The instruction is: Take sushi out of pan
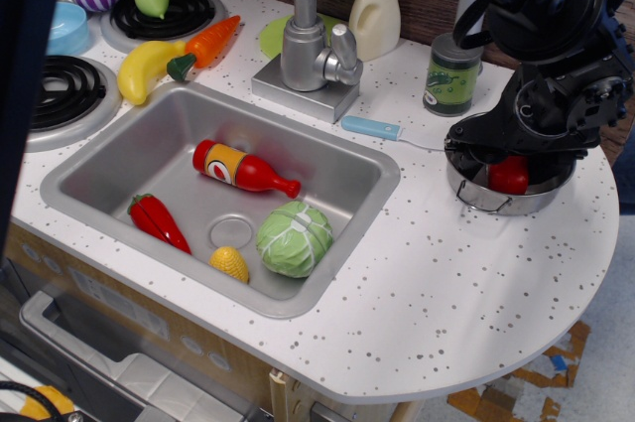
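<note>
The pan [474, 197] stands on the white counter at the right, by the rounded edge. The sushi [509, 176] lies inside it; only part of its glossy red top shows. My black gripper [510, 159] is lowered into the pan from above, right over the sushi, and its body covers most of the pan's opening. The fingertips are hidden behind the gripper body and the pan rim, so I cannot tell how the jaws stand or whether they touch the sushi.
A green can [451, 74] and a blue-handled knife [375, 128] lie just left of the pan. The sink [149, 149] holds a ketchup bottle [243, 168], chili pepper [157, 220], cabbage [294, 238] and corn [229, 264]. Faucet [306, 40] and white bottle [376, 11] stand behind.
</note>
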